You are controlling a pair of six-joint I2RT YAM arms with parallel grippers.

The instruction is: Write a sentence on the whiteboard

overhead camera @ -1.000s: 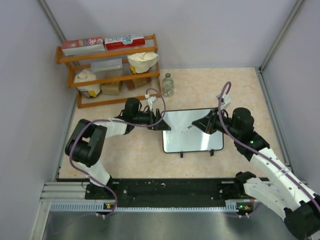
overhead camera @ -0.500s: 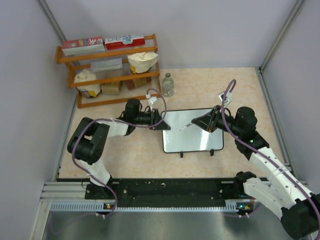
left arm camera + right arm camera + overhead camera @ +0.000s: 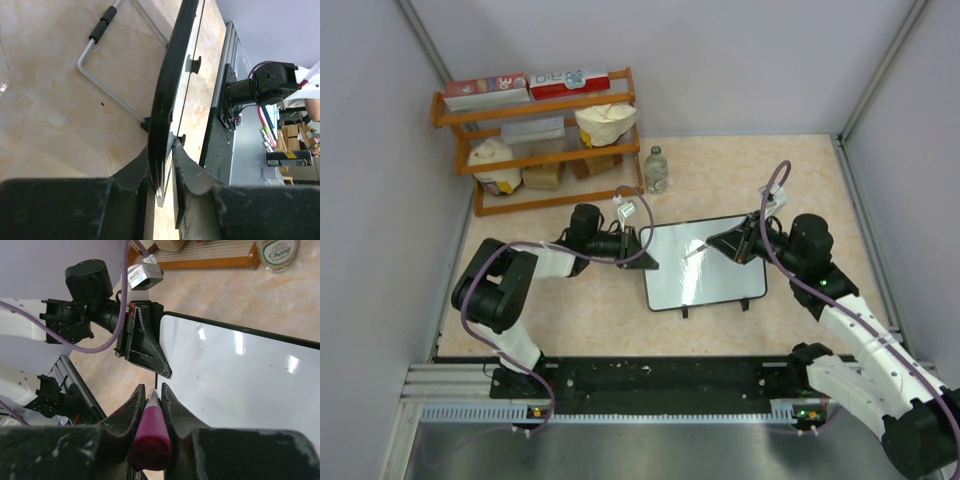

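Note:
The whiteboard point(image 3: 712, 282) lies mid-table, a glossy white face in a thin black frame, and no sentence shows on it. My left gripper point(image 3: 646, 250) is at its left edge. In the left wrist view the black frame point(image 3: 170, 85) runs edge-on between the fingers of my left gripper point(image 3: 162, 152), which is shut on it. My right gripper point(image 3: 716, 243) hovers over the board's upper middle, shut on a magenta marker point(image 3: 150, 435). The marker's pale tip point(image 3: 695, 251) points left, down toward the board point(image 3: 240, 375). In the right wrist view my right gripper point(image 3: 152, 388) faces the left gripper's fingers point(image 3: 147, 347).
A wooden shelf point(image 3: 540, 130) with boxes and bags stands at the back left, a small bottle point(image 3: 656, 170) beside it. The board's wire stand leg point(image 3: 100, 65) lies on the beige tabletop. Grey walls close in the sides; a black rail point(image 3: 650, 380) runs along the near edge.
My left gripper has closed from wide open onto the board's left edge, and that edge has shifted slightly. My right gripper with the marker has barely moved.

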